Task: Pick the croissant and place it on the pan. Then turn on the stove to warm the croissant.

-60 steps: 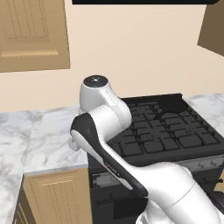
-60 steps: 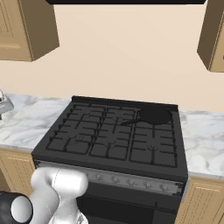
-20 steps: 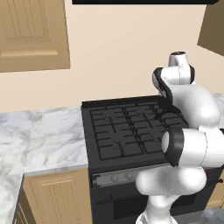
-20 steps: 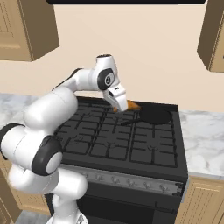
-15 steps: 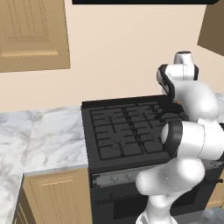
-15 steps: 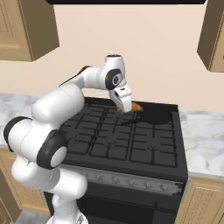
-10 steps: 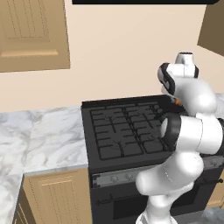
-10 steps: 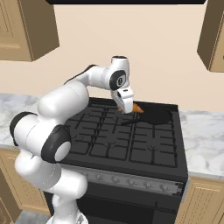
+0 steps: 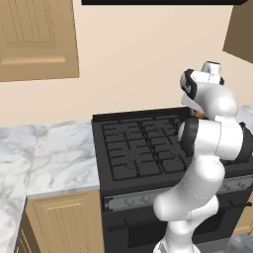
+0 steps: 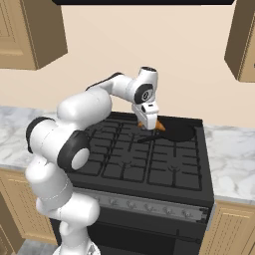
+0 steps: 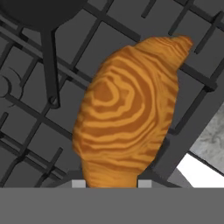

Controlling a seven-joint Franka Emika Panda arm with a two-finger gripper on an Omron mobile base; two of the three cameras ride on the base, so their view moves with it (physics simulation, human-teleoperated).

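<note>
The orange-brown croissant hangs in my gripper, which is shut on it just above the stove's back grates. The small black pan sits on the back right burner, its handle pointing toward the front left; the croissant is over the handle's end, just left of the pan's rim. In the hand view the croissant is large between the fingers, with the pan at the top left and its handle below it. From the left base view a bit of croissant peeks past the arm.
The black stove has a grey knob panel along its front. Marble counter lies left of the stove and more counter on the right. Wooden wall cabinets hang above on both sides.
The arm rose from its low folded pose and swung toward the back right burner with the croissant, lowering slightly and closing in on the pan over the last second.
</note>
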